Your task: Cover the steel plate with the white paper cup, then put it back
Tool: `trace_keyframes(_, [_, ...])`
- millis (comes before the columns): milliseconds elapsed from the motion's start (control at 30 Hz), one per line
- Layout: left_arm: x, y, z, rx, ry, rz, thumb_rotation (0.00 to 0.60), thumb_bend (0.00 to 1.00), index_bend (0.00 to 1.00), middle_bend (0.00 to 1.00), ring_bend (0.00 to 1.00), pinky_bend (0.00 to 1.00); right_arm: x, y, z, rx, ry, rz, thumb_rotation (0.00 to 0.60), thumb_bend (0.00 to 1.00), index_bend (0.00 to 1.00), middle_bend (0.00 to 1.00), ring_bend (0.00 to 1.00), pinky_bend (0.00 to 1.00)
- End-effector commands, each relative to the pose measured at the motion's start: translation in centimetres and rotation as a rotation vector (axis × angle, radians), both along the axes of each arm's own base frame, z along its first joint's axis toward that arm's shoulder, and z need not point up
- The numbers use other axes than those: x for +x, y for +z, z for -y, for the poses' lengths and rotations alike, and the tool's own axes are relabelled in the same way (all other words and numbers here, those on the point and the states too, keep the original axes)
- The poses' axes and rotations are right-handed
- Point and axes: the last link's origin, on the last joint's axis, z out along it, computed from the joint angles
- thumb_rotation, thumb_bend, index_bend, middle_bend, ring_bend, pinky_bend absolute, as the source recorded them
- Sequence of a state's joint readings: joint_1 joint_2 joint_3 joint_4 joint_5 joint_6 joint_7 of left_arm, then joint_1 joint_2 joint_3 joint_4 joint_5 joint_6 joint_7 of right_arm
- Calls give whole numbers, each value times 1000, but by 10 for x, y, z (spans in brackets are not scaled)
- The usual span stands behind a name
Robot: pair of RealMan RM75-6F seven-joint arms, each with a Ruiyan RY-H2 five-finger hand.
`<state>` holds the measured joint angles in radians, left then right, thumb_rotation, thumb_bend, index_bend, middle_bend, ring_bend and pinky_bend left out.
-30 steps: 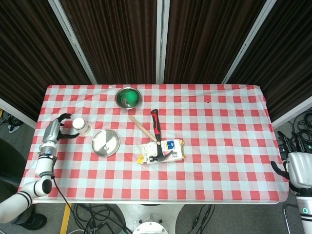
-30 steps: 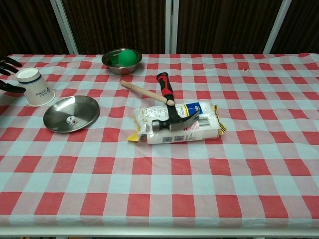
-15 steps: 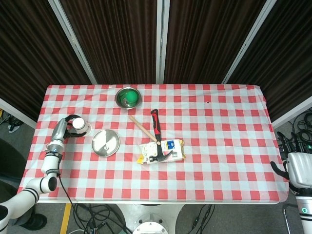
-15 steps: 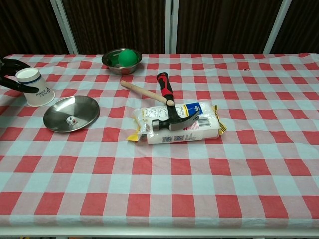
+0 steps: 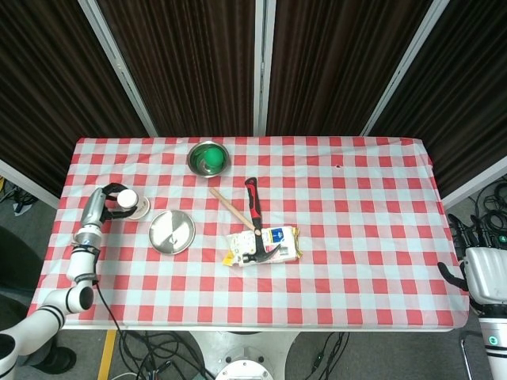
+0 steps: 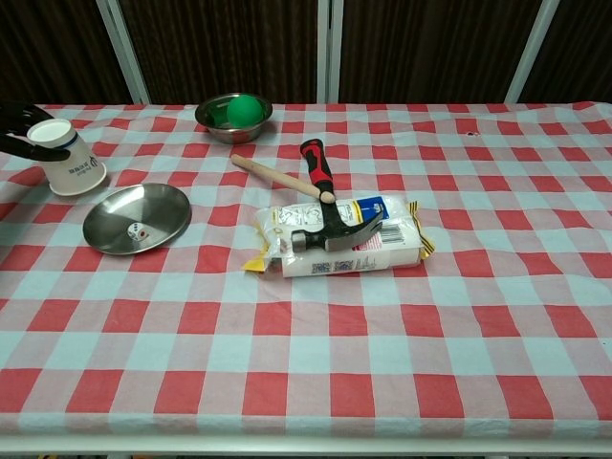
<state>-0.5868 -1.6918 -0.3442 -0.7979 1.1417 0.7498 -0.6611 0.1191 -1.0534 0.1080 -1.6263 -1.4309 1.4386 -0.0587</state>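
Observation:
The white paper cup (image 5: 131,204) (image 6: 67,163) is upside down and tilted near the table's left edge. My left hand (image 5: 106,203) (image 6: 17,129) grips it, with dark fingers wrapped around its upper end. The steel plate (image 5: 172,231) (image 6: 136,218) lies flat just right of the cup and nearer the front, uncovered, with a small dice-like thing reflected or lying on it. My right hand (image 5: 480,271) hangs off the table's right front corner, fingers apart and holding nothing; the chest view does not show it.
A steel bowl (image 5: 208,158) (image 6: 234,116) with a green ball stands at the back. A red-and-black hammer (image 5: 253,212) (image 6: 318,186) lies across a white packet (image 5: 264,246) (image 6: 342,244) mid-table, beside a wooden stick (image 5: 228,207).
My left hand moved right from the table edge and closed around the cup. The cup now tips and sits slightly higher. The right hand has not moved.

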Motion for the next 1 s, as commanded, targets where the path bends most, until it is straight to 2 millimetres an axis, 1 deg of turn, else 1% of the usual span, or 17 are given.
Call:
trace_keyframes(33, [12, 11, 8, -20, -82, -13, 600, 251, 502, 406, 251, 324, 1, 0, 1, 2, 5, -1, 600, 146, 74, 223, 44, 210])
trace_keyframes(133, [26, 17, 17, -40, -149, -11, 600, 251, 502, 406, 251, 324, 3, -2, 1, 9, 9, 1, 600, 146, 74, 223, 44, 211])
trace_keyframes(200, [35, 19, 22, -58, -184, -6, 600, 251, 501, 406, 251, 324, 3, -3, 1, 13, 9, 2, 600, 146, 74, 223, 44, 211])
trace_keyframes(300, [46, 14, 33, -92, -231, 3, 600, 251, 501, 406, 251, 324, 2, -4, 1, 18, 8, 4, 600, 145, 74, 223, 44, 210])
trace_keyframes(367, [53, 7, 41, -122, -262, -5, 600, 251, 501, 406, 251, 323, 2, -4, 0, 18, 9, 4, 600, 146, 74, 223, 44, 211])
trace_keyframes(533, [61, -12, 53, -182, -317, -50, 600, 252, 501, 406, 251, 312, 2, -2, -2, 15, 10, 2, 600, 145, 74, 223, 44, 210])
trace_keyframes(667, [64, -22, 57, -204, -332, -56, 600, 251, 500, 406, 251, 301, 3, -2, -3, 14, 7, 2, 600, 146, 74, 223, 44, 211])
trace_keyframes(867, [68, -30, 60, -218, -352, -66, 600, 252, 500, 406, 251, 300, 4, -3, -4, 14, 7, 4, 600, 145, 74, 223, 44, 211])
trace_keyframes(1000, [70, -37, 61, -231, -367, -81, 600, 252, 499, 406, 251, 273, 4, -3, -4, 17, 8, 5, 600, 146, 75, 223, 44, 210])
